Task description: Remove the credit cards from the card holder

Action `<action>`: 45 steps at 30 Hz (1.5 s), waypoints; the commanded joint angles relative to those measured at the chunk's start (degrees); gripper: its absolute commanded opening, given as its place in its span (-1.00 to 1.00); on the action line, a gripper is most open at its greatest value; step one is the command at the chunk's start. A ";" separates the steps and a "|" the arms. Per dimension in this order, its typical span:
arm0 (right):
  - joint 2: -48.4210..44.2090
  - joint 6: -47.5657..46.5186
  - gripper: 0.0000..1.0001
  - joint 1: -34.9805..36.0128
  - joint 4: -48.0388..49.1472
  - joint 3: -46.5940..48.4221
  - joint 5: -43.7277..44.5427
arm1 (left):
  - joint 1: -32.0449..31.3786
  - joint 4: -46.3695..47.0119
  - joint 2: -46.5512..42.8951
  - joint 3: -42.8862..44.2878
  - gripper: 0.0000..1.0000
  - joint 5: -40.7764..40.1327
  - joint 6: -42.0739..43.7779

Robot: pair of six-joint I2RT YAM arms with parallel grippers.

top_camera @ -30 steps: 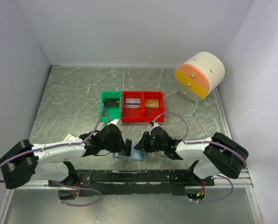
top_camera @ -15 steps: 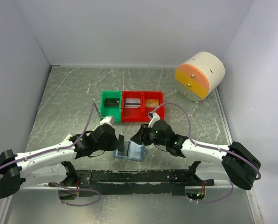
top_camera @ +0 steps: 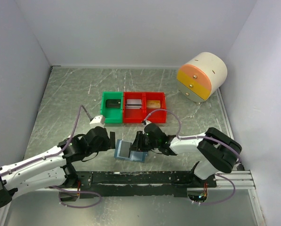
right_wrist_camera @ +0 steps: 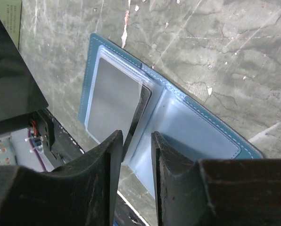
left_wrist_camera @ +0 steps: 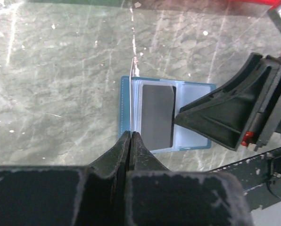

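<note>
The slate-blue card holder (top_camera: 131, 157) lies open on the table near the front edge, light-blue inside (right_wrist_camera: 202, 141). A grey credit card (top_camera: 124, 149) sits in its left pocket and also shows in the left wrist view (left_wrist_camera: 158, 115) and the right wrist view (right_wrist_camera: 114, 101). My left gripper (top_camera: 111, 140) is just left of the holder, shut on another thin credit card seen edge-on (left_wrist_camera: 131, 94). My right gripper (right_wrist_camera: 136, 146) is open, low over the holder's middle fold, its jaws on either side of a dark card edge (right_wrist_camera: 139, 110).
A green bin (top_camera: 112, 107) and two red bins (top_camera: 144, 107) stand behind the holder. A cream and orange drawer unit (top_camera: 202, 76) is at the back right. The black base rail (top_camera: 145, 178) runs just in front of the holder.
My left gripper has drawn back to the left, off the holder, with a card pinched upright. My right gripper has stayed low over the open holder.
</note>
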 commanded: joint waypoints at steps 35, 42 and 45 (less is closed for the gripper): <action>-7.49 9.43 0.20 -16.95 49.41 -3.78 -28.69 | 35.57 38.85 -13.61 -10.13 -0.86 64.47 0.47; -9.05 5.16 0.11 -14.67 40.98 -0.24 -28.99 | 35.57 40.43 -12.58 -10.40 -0.86 65.30 -0.56; -9.95 1.52 0.11 -13.38 34.34 1.58 -27.59 | 35.56 42.74 -12.42 -11.01 -0.86 65.87 -2.07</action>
